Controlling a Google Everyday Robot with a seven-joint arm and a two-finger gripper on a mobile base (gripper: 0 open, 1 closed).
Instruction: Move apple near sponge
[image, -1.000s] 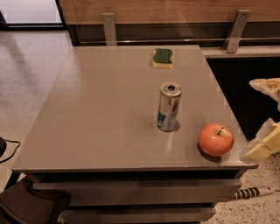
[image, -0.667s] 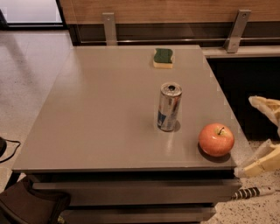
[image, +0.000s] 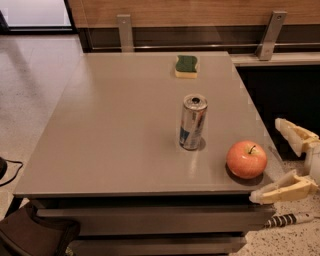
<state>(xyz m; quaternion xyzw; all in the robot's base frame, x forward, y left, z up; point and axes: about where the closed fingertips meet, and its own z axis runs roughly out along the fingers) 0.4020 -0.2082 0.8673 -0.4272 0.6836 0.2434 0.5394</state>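
The red-orange apple (image: 246, 159) sits near the front right corner of the grey table (image: 120, 135). The sponge (image: 186, 66), dark green on top with a pale yellow base, lies at the table's far edge, right of centre and far from the apple. My gripper (image: 277, 160) is at the right edge of the view, just off the table's right side, right of the apple and level with it. Its two cream fingers (image: 295, 134) are spread wide apart and hold nothing.
An upright silver and blue drink can (image: 192, 122) stands between the apple and the sponge, left of the apple. A wooden wall with metal brackets (image: 270, 35) runs behind the table. Pale floor lies to the left. A dark object (image: 35, 235) sits at the bottom left.
My gripper has shifted a little, its fingers now sitting lower beside the table's front right corner. The apple, can and sponge have not moved.
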